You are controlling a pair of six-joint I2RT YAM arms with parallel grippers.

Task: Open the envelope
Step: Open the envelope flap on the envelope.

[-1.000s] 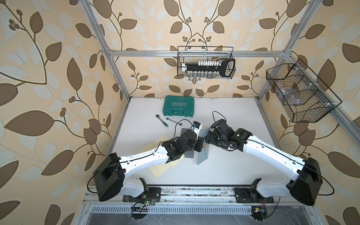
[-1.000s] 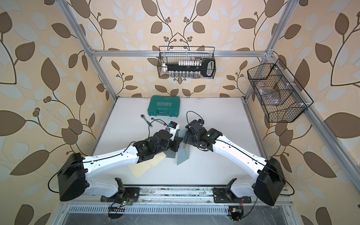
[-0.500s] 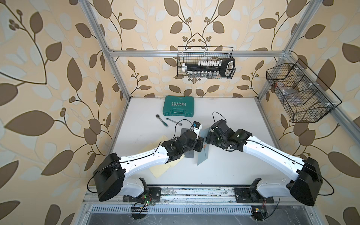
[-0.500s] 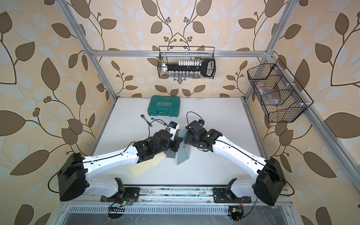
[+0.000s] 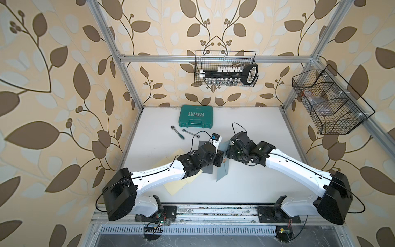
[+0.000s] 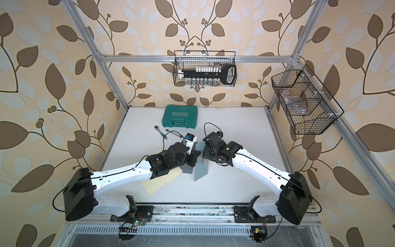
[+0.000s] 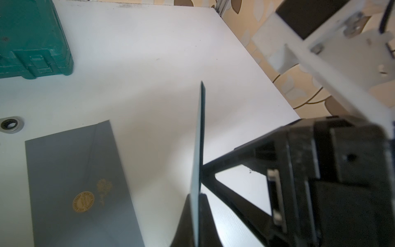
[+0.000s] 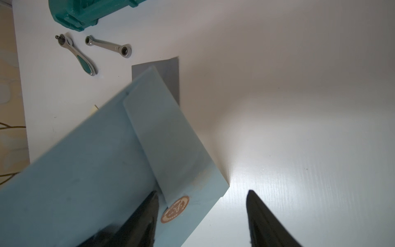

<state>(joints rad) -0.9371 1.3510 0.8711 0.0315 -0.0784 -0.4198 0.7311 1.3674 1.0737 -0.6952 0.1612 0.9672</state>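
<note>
Far back on the white table (image 5: 256,128) I see a green tool case (image 5: 196,116), closed and lying flat. Just in front of it lie two small wrenches — one with a green handle (image 5: 177,132), one all silver (image 5: 190,133). Yellow paper sheets (image 5: 174,188) lie nearer me. Two wire baskets hang up high — one on the back wall (image 5: 198,72), one at the side (image 5: 342,119).

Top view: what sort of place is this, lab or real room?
Probably a lab robot cell, not a real room: aluminium frame holding leaf-wallpaper panels, left arm and right arm mounted on a rail along the white table.
</note>
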